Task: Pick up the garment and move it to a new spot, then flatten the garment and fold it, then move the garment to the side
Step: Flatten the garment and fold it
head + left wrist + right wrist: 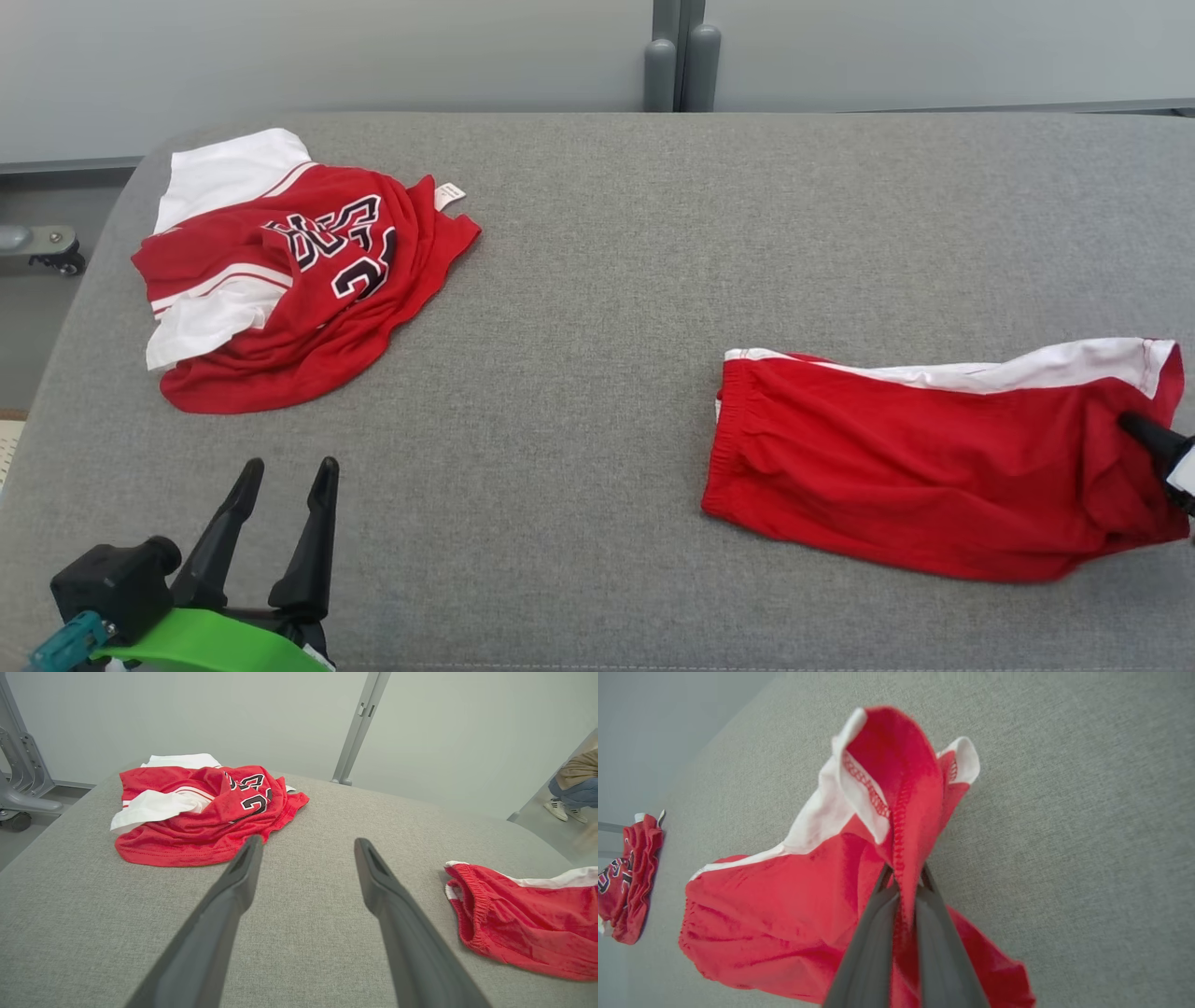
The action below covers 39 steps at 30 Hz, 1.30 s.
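The right fingers (876,933) pinch the shorts (887,457) at lower right, the left fingers (219,914) gape empty: lift clear of the bench (597,280) before carrying.

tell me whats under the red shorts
The red shorts lie on the grey table, which shows beside them. Anything beneath the cloth is covered. The right gripper is shut on one leg hem.
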Motion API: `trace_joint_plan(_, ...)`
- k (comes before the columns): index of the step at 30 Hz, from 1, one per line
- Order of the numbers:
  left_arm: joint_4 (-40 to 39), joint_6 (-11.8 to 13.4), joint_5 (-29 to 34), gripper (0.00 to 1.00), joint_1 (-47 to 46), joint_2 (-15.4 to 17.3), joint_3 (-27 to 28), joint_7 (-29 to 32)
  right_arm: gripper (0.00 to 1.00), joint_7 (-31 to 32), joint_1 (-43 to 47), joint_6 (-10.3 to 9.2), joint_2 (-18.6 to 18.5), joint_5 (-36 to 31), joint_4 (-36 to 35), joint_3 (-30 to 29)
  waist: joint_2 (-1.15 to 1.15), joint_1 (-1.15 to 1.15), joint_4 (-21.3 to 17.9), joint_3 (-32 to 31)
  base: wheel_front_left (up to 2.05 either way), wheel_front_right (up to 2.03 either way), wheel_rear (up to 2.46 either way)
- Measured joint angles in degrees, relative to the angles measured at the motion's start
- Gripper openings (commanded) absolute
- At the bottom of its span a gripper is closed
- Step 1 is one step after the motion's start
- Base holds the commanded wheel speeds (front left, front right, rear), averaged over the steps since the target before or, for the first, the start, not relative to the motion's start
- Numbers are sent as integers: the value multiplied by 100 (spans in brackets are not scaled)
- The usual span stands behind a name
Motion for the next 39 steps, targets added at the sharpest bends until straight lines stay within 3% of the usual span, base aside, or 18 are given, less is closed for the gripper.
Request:
trace_joint_plan(7, 163, -108, -5, 100, -21, -34, -132, -118, 0, 344, 57, 368, 99, 78, -1002, 420, 0, 0, 118, -51, 0, 0, 0)
trace_joint_plan(12, 327, -275, -4, 100, -118, -104, -289, -178, 0, 531, 53, 399, 256, 77, -1611, 665, 0, 0, 295, -88, 0, 0, 0)
trace_joint_plan(22, 748, -459, 49, 100, -595, -208, -334, -378, 0, 508, -322, -165, 746, -315, -2085, 978, 0, 0, 792, 9, 0, 0, 0)
trace_joint_plan(28, 983, -522, 47, 100, -650, -269, -407, -417, 0, 508, -426, -293, 1180, -548, -2094, 1402, 0, 0, 1001, 134, 0, 0, 0)
trace_joint_plan(35, 1192, -563, 46, 100, -758, -320, -381, -504, 0, 489, -426, -359, 1246, -751, -1901, 1464, 0, 0, 1111, 212, 0, 0, 0)
trace_joint_plan(36, 1246, -579, 46, 100, -760, -321, -375, -512, 5, 457, -427, -365, 1260, -787, -1880, 1464, 0, 0, 1107, 216, 0, 0, 0)
trace_joint_plan(37, 1284, -579, 45, 100, -760, -321, -365, -534, 18, 453, -429, -365, 1273, -820, -1868, 1473, 0, 0, 1100, 217, 0, 0, 0)
trace_joint_plan(38, 1318, -579, 40, 100, -760, -321, -343, -556, 44, 432, -436, -365, 1291, -859, -1853, 1494, 0, 0, 1087, 215, 0, 0, 0)
trace_joint_plan(39, 1339, -580, 37, 100, -761, -320, -333, -563, 89, 389, -452, -366, 1323, -896, -1847, 1505, 0, 0, 1070, 212, 0, 0, 0)
